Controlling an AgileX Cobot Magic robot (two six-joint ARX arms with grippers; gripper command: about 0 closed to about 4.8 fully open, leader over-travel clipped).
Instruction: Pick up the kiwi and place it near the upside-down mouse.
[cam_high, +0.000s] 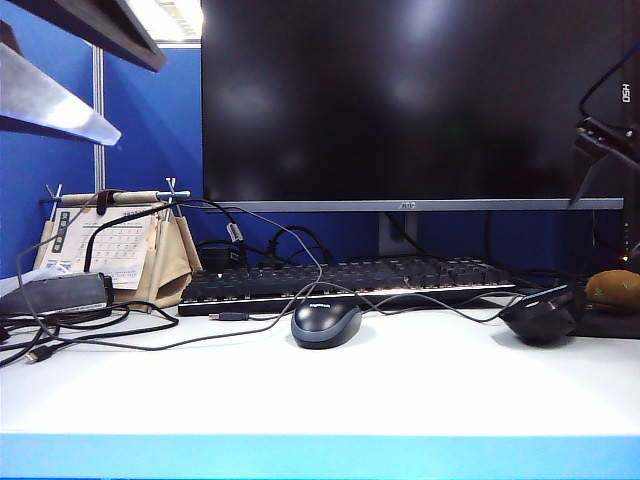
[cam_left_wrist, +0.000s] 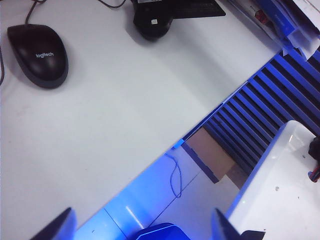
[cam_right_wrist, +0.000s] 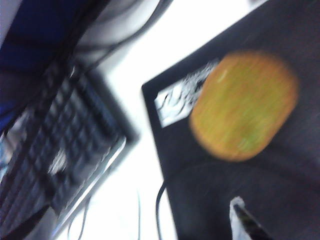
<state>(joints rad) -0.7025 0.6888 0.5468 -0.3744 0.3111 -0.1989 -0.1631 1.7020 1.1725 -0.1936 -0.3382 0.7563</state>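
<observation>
The kiwi (cam_high: 612, 290), oval and golden-brown with a green tinge, lies on a black mouse pad (cam_high: 610, 322) at the far right. It shows blurred as the kiwi (cam_right_wrist: 243, 105) in the right wrist view, ahead of my right gripper (cam_right_wrist: 135, 229), which is open and empty and apart from the fruit; both fingertips show. The upside-down mouse (cam_high: 540, 318), glossy black and corded, rests just left of the pad, and shows again as the upside-down mouse (cam_left_wrist: 152, 22). My left gripper (cam_left_wrist: 139, 227) hangs open and empty over the table's front edge.
A dark blue-grey Logitech mouse (cam_high: 325, 322) (cam_left_wrist: 37, 55) sits mid-table. A black keyboard (cam_high: 345, 282) (cam_right_wrist: 60, 150) and a large monitor (cam_high: 410, 100) stand behind. Cables (cam_high: 100, 335), a desk calendar (cam_high: 120, 245) and a grey box (cam_high: 55, 293) crowd the left. Part of the right arm (cam_high: 605, 140) shows top right.
</observation>
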